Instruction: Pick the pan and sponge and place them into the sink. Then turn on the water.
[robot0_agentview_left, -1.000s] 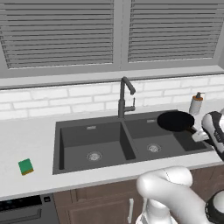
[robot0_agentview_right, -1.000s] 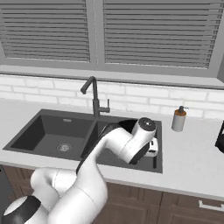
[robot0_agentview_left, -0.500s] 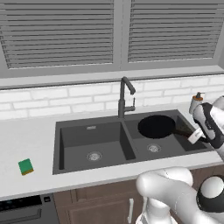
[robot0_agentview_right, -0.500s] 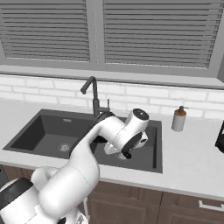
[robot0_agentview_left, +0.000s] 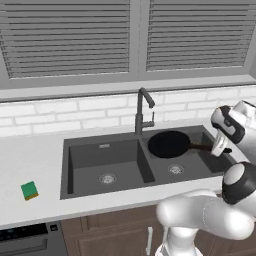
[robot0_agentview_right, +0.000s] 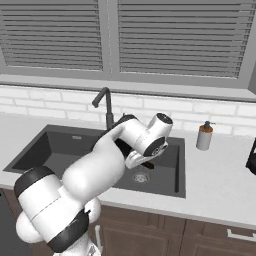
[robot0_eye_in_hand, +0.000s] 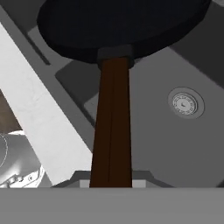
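Pan (robot0_agentview_left: 169, 143) held by its handle in the clamped claw (robot0_agentview_left: 216, 148), hanging over the right basin of the sink (robot0_agentview_left: 80, 145), not yet set down. Sponge (robot0_agentview_left: 29, 190) on the bench (robot0_agentview_left: 30, 155), left of sink, untouched. Faucet (robot0_agentview_left: 142, 111) dry. Count: one pan, one sponge, two basins.

A pale, nearly white counter (robot0_agentview_left: 30, 160) runs along below the brick backsplash, atop dark wood cabinets; a dark grey double-basin sink (robot0_agentview_left: 105, 165) is set into it, with a round metal drain in each basin; a tall dark gooseneck faucet (robot0_agentview_left: 142, 111) stands at the sink's back rim, between the basins; a small green sponge (robot0_agentview_left: 29, 190) lies on the counter left of the sink, well apart from it; a white soap dispenser (robot0_agentview_right: 204, 136) with a brown top stands on the counter just right of the sink
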